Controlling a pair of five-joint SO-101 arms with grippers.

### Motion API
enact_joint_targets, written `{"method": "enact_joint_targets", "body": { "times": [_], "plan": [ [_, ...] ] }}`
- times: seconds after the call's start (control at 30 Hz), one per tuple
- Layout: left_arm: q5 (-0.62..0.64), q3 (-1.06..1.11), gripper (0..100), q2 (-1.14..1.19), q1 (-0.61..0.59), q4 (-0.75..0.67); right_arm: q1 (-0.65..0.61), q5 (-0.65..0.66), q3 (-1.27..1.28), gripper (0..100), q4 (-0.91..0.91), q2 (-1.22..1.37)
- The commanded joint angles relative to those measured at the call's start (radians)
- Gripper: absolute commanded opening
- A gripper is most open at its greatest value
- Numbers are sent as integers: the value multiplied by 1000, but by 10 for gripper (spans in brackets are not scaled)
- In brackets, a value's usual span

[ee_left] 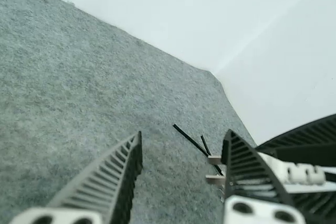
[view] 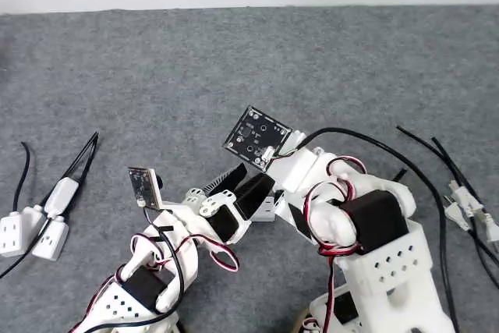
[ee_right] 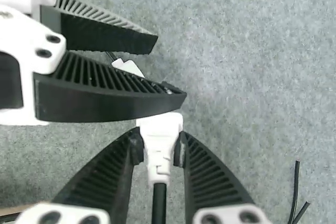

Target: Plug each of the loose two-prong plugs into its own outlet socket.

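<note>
My right gripper (ee_right: 157, 141) is shut on a white two-prong plug (ee_right: 158, 145) whose black cord runs back between the fingers. The plug's two metal prongs (ee_left: 214, 168) show just beside one finger of my left gripper (ee_left: 181, 148), which stands open with bare carpet between its fingers. In the high view both grippers meet low in the middle, the left gripper (view: 240, 185) right against the plug (view: 265, 207). In the right wrist view the left gripper (ee_right: 170, 66) lies just past the plug's front end. White outlet sockets (view: 31, 235) lie at the far left.
Grey carpet (view: 234, 60) covers the table up to a white wall. More loose plugs (view: 468, 204) with black cords (view: 425, 150) lie at the right edge. Beside the sockets a white plug (view: 62, 191) trails black cords. The arms' white bases are at the bottom, left and right of the middle.
</note>
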Motion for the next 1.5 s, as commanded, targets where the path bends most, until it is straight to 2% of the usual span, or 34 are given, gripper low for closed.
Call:
{"method": "enact_joint_targets", "body": {
  "times": [0.0, 0.27, 0.5, 0.73, 0.83, 1.07, 1.17, 1.47],
  "plan": [
    [3, -25, 233, 6, 5, 5, -18, -14, -84, 9, 2, -8],
    [0, -30, 233, 6, -23, 5, -5, 17, -69, 9, 24, -2],
    [0, -87, 233, 5, -282, 15, 96, 155, -77, 9, 82, 1],
    [-95, -87, 234, 5, -526, 207, 94, 184, -258, 9, 160, 223],
    [-100, -85, 234, 5, -594, 252, 93, 253, -333, 9, 162, 354],
    [-106, -1, 235, 5, -618, 270, 8, 407, -437, 9, 165, 608],
    [-161, 28, 234, 8, -632, 278, -22, 491, -431, 9, 165, 691],
    [-176, 28, 233, 6, -628, 316, -27, 713, -319, 9, 162, 727]
  ]
}}
